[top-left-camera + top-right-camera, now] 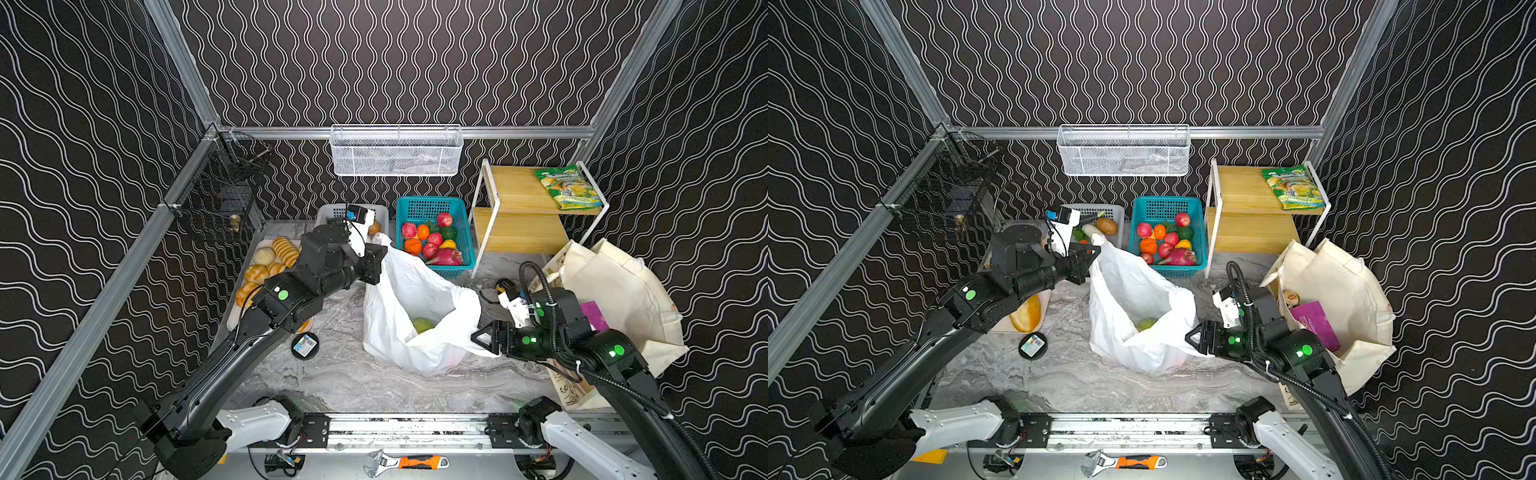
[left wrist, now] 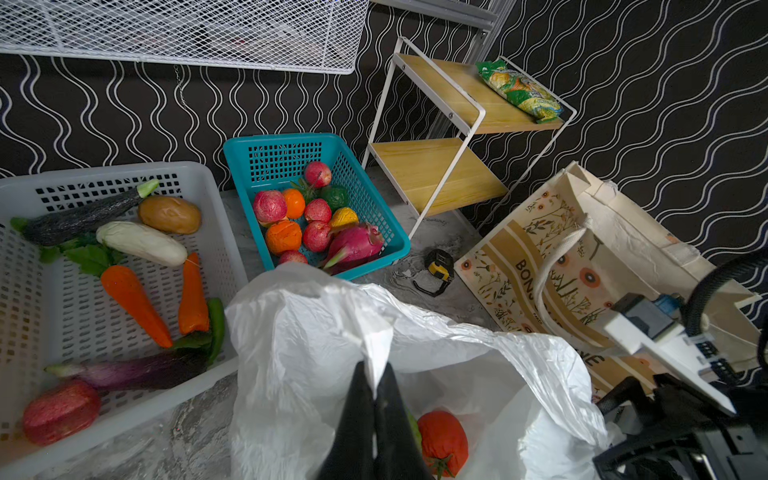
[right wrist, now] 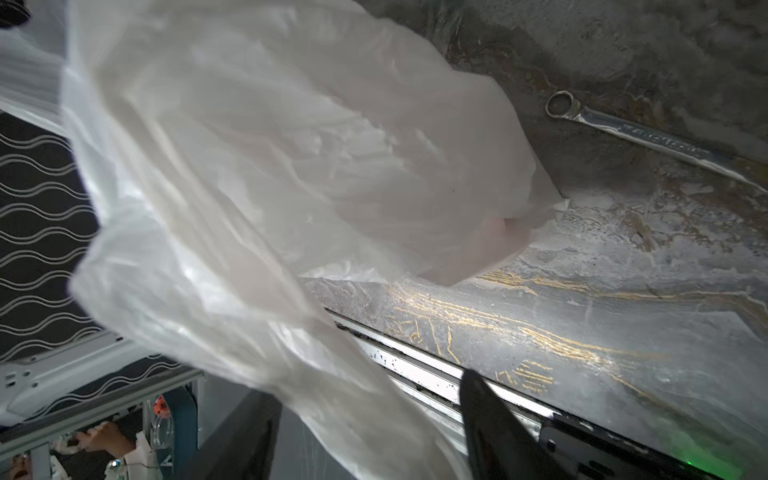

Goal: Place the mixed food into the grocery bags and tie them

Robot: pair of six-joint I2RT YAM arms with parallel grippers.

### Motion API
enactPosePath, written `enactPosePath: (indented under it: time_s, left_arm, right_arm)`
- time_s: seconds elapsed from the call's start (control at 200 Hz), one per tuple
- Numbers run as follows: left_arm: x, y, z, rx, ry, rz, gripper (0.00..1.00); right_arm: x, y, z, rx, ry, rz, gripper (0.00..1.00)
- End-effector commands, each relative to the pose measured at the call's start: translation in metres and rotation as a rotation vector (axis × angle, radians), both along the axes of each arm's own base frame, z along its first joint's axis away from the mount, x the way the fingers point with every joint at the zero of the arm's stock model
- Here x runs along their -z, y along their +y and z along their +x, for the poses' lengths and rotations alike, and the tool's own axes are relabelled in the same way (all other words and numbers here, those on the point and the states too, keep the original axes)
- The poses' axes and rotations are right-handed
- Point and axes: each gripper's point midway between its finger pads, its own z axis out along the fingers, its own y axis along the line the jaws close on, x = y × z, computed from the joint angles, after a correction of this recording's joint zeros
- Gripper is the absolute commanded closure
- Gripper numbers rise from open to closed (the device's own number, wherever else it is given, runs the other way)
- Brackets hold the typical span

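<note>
Left gripper (image 2: 376, 368) pinches the white plastic bag (image 1: 407, 286) mid-table, tomato (image 2: 442, 436) inside; right gripper (image 1: 480, 336) crowds its edge, jaw state unclear. Canvas tote (image 1: 623, 286) and teal basket (image 1: 419, 208) stand near.

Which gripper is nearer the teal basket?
Left. The left gripper pinches the white bag beside the teal basket; the right gripper is at the bag's opposite edge, farther off.
</note>
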Motion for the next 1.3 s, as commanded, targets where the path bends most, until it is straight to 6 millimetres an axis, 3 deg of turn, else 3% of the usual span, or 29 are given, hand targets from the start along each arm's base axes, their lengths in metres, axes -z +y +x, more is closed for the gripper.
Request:
enactPosePath:
  time_s: [0.0,0.155,0.325,0.435,0.561,0.661,0.736,0.871,0.931,0.971,1.061,1.161,1.296]
  left_arm:
    - [-0.008,0.002,0.0,-0.008,-0.017,-0.019,1.0]
    - [-0.011,0.02,-0.003,-0.06,-0.06,0.035,1.0]
    - [-0.029,0.065,-0.016,-0.189,-0.16,0.093,1.0]
    - [-0.032,0.091,-0.025,-0.268,-0.162,0.151,1.0]
    - [-0.034,0.101,-0.037,-0.265,-0.166,0.154,1.0]
    - [-0.031,0.099,-0.044,-0.227,-0.175,0.153,1.0]
    - [-0.027,0.101,-0.045,-0.226,-0.16,0.167,1.0]
    - [-0.03,0.101,-0.047,-0.217,-0.169,0.182,0.48]
    - [-0.035,0.101,-0.047,-0.213,-0.182,0.188,0.29]
    - [-0.04,0.103,-0.047,-0.219,-0.192,0.19,0.22]
    - [-0.053,0.107,-0.047,-0.239,-0.215,0.189,0.12]
    - [-0.074,0.105,-0.048,-0.225,-0.255,0.183,0.09]
    - [-0.093,0.057,-0.053,0.034,-0.294,0.199,0.14]
  right_arm:
    - [-0.016,0.002,0.006,-0.02,-0.069,0.005,0.69]
    - [-0.065,-0.002,0.02,-0.007,-0.248,0.011,1.0]
    - [-0.128,-0.002,0.03,-0.051,-0.439,-0.01,1.0]
    - [-0.162,-0.003,0.048,-0.05,-0.574,-0.047,1.0]
    - [-0.198,0.005,0.067,-0.049,-0.725,-0.016,1.0]
    - [-0.223,0.02,0.069,-0.094,-0.866,0.089,1.0]
    - [-0.225,0.033,0.065,-0.164,-0.948,0.159,1.0]
    - [-0.22,0.052,0.062,-0.265,-1.041,0.245,1.0]
    - [-0.211,0.057,0.063,-0.299,-1.04,0.25,1.0]
    - [-0.206,0.059,0.066,-0.308,-1.037,0.244,1.0]
    - [-0.199,0.06,0.074,-0.298,-1.032,0.223,1.0]
    - [-0.202,0.061,0.078,-0.29,-1.049,0.226,1.0]
    - [-0.204,0.062,0.079,-0.292,-1.078,0.235,1.0]
